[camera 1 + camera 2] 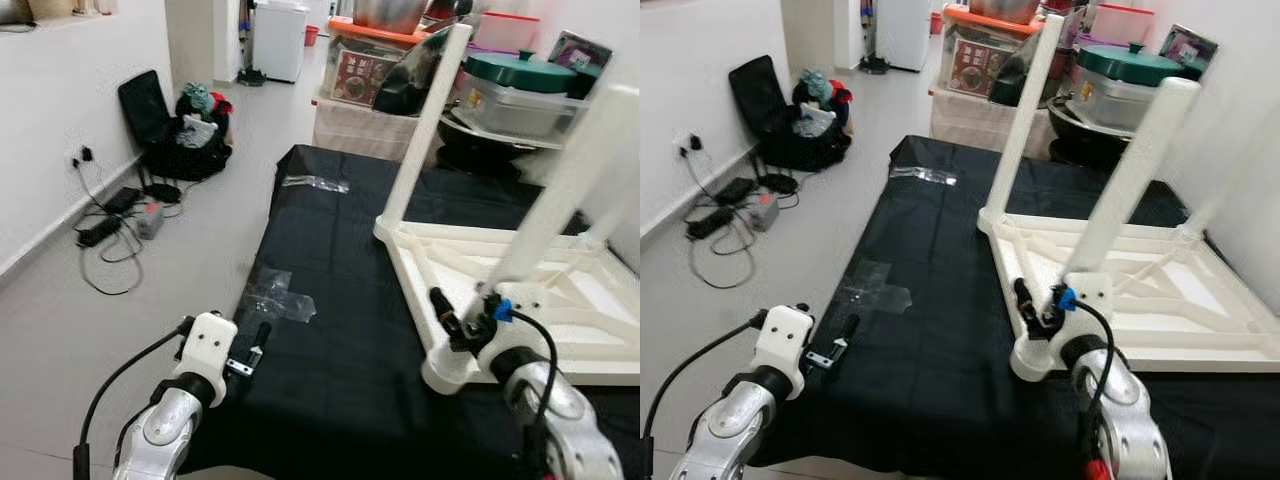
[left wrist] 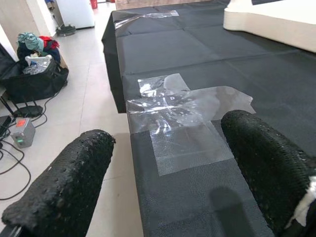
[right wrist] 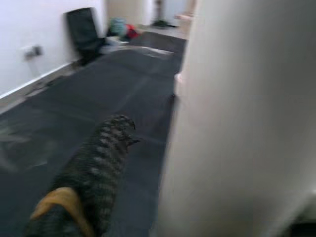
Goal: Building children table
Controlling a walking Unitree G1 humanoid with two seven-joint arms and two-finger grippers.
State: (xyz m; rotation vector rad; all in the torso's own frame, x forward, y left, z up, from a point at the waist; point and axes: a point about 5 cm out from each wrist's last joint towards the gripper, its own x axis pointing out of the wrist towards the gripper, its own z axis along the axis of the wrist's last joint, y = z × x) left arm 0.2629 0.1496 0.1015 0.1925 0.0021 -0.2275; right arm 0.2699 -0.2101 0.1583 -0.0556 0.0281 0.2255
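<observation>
The white children's table (image 1: 1200, 300) lies upside down on the black cloth (image 1: 330, 330) that covers the work surface, its ribbed underside facing up, which is presumably the point: flipped like this, the corner sockets are open from above and each leg can be stood in and pressed or twisted home. Three white legs already stand up from it, a far leg (image 1: 1025, 110) at each back corner and a near leg (image 1: 1130, 180) at the front corner closest to the robot. The right gripper (image 1: 470, 322) is at the foot of that near leg, its silver forearm reaching up and forward from the lower right; in the right wrist view one black finger (image 3: 98, 163) lies alongside the pale wall of the leg, and the fingers look still open around the leg's base, most likely to seat or steady it in its socket. The left gripper (image 1: 250, 350) hangs low over the near left edge of the cloth, well apart from the table, fingers (image 2: 261, 158) spread wide and empty above a patch of clear tape (image 2: 182, 108) stuck to the cloth, the arm bent and apparently idle
</observation>
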